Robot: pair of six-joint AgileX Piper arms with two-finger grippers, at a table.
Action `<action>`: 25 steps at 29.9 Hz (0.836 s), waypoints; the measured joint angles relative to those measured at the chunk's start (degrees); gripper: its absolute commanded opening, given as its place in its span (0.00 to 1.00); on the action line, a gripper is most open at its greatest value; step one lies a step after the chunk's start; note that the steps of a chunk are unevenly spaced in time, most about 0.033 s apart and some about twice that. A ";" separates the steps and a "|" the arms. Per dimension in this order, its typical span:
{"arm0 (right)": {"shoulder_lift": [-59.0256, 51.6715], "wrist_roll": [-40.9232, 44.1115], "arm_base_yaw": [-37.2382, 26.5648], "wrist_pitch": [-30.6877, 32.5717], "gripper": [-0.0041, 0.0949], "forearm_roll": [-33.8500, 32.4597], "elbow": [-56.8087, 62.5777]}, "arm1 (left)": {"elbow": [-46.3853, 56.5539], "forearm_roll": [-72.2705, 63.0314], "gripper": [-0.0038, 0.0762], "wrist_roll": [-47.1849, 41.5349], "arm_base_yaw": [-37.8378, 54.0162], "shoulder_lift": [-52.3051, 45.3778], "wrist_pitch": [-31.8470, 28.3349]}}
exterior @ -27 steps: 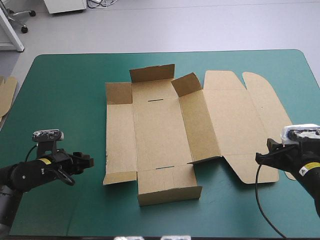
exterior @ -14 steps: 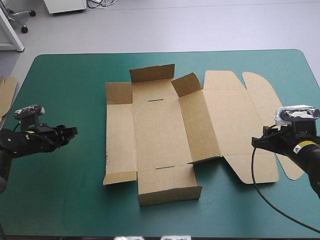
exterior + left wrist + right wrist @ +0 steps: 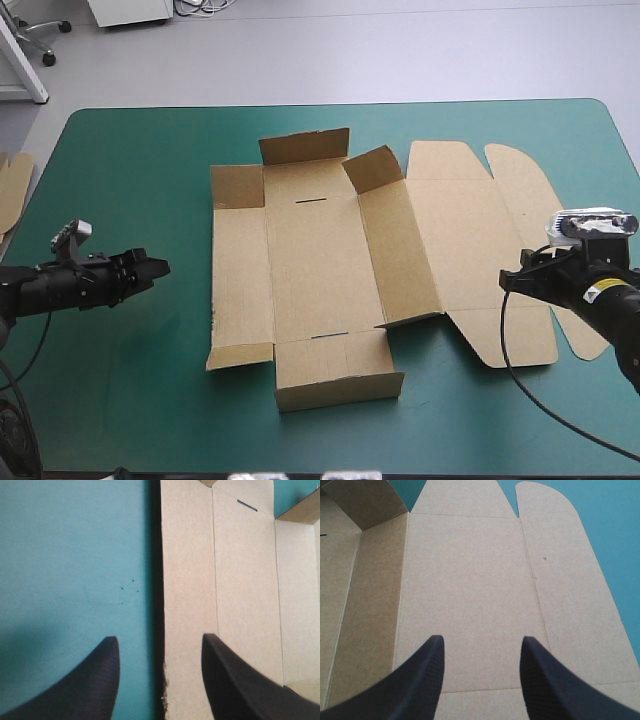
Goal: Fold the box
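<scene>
High view: the box [image 3: 340, 270], a cut brown sheet, lies mid-table with its long axis running left to right. Its lid panels lie flat toward the right, and short flaps at its far and near edges stand partly raised. The left end effector [image 3: 150, 272], fingers apart, points at the box's left wall panel, near it but apart. In the left wrist view that panel's outer edge runs ahead between the fingers. The right end effector [image 3: 510, 283], fingers likewise apart, sits over the lid panel. The left arm appears better placed to raise a side wall. Teal-green table [image 3: 130, 160] shows on every side of the box. Spare board [image 3: 12, 190] lies at the left edge.
</scene>
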 measured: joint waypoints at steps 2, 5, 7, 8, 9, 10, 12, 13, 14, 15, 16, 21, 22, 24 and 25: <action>0.00 0.00 0.00 0.44 0.49 0.05 -0.18 | 2.31 -1.64 0.50 1.20 0.00 0.12 -1.70; 0.00 0.00 0.00 2.35 0.49 0.05 -1.35 | 5.55 -3.75 0.50 3.29 -0.24 0.12 -3.82; 0.00 0.00 0.00 3.06 0.49 0.00 -2.41 | 7.54 -4.82 0.50 4.33 -1.49 0.12 -5.68; 0.00 0.00 0.00 3.13 0.49 0.00 -2.97 | 8.33 -5.14 0.50 4.63 -2.31 0.12 -6.69; 0.00 0.00 0.00 3.18 0.49 0.00 -3.38 | 8.90 -5.49 0.50 4.78 -3.50 0.12 -8.11; 0.00 0.00 0.00 3.18 0.49 0.00 -3.89 | 9.25 -5.86 0.50 4.92 -4.81 0.12 -9.59; 0.00 0.00 0.00 3.24 0.49 0.00 -4.65 | 9.52 -6.64 0.50 5.05 -7.37 0.12 -11.80; 0.00 0.00 0.00 3.45 0.49 0.00 -5.08 | 9.52 -7.10 0.50 5.10 -8.84 0.12 -13.12; 0.00 0.00 0.00 3.68 0.49 0.00 -5.41 | 9.52 -7.29 0.50 5.10 -10.30 0.18 -14.65; 0.00 0.00 0.00 3.86 0.49 0.00 -5.66 | 9.52 -7.42 0.50 5.10 -11.57 0.46 -15.96; 0.00 0.00 0.00 4.02 0.49 0.00 -5.83 | 9.52 -7.59 0.50 5.04 -12.60 0.89 -16.91; 0.00 0.00 0.00 4.45 0.49 0.05 -6.11 | 9.20 -9.75 0.50 4.83 -13.90 5.55 -16.47; 0.00 0.00 0.00 4.45 0.49 0.05 -6.11 | 8.99 -10.99 0.50 4.98 -13.90 6.44 -15.81; 0.00 0.00 0.00 4.45 0.49 0.05 -6.11 | 8.84 -13.69 0.50 6.20 -13.90 7.94 -14.09; 0.00 0.00 0.00 4.45 0.49 0.05 -6.11 | 8.80 -15.47 0.50 7.19 -13.90 8.74 -13.11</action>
